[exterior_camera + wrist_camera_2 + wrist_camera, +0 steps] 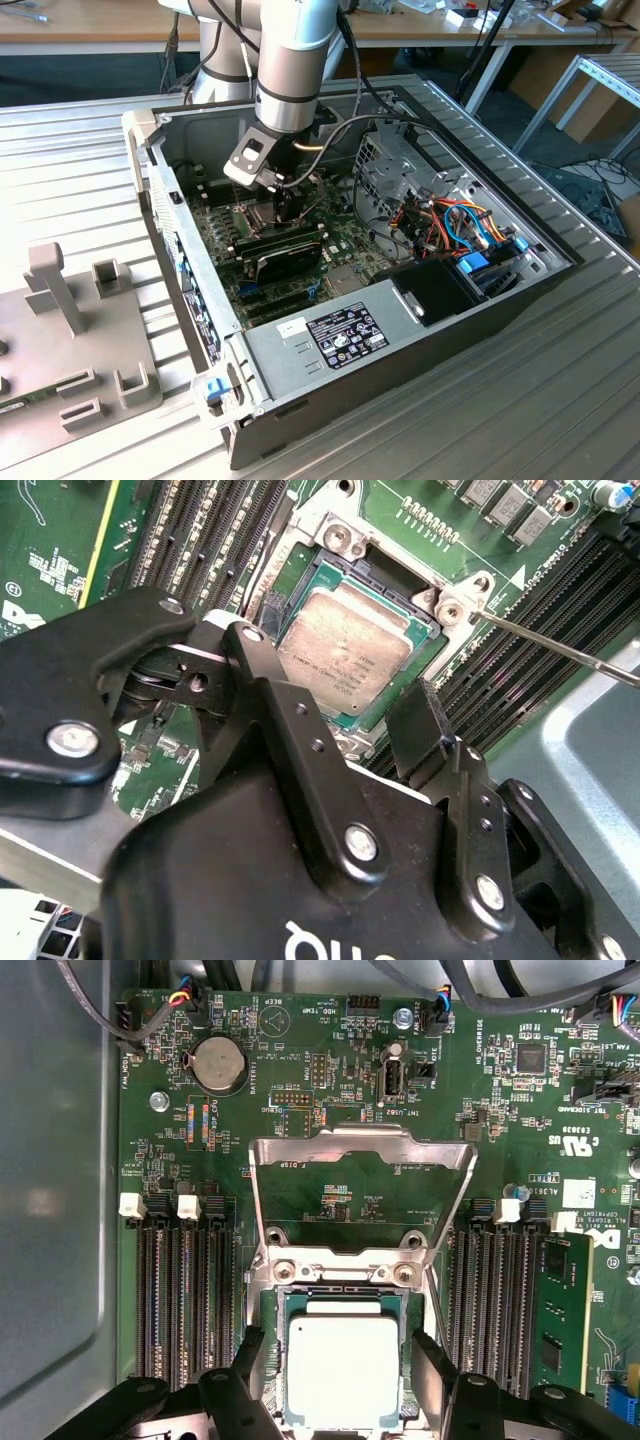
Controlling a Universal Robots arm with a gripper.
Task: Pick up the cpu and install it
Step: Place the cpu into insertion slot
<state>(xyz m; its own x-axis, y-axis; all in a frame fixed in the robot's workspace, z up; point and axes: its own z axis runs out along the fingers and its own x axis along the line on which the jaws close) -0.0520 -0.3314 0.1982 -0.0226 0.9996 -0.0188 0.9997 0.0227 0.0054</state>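
Straddling the cpu (pixel 345 1372), which lies flat in the open socket (pixel 400 580) beside the raised load frame (pixel 360 1150), the pincer (pixel 340 1345) has a finger at each chip edge, though part open, not clenched, so a skewed pull could drag it and damage the socket.

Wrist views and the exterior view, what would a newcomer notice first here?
The silver-topped cpu lies in its socket on the green motherboard, with the open tool straddling it. The hinged socket frame stands raised beside it. In the exterior view, the arm reaches down into the open computer case.
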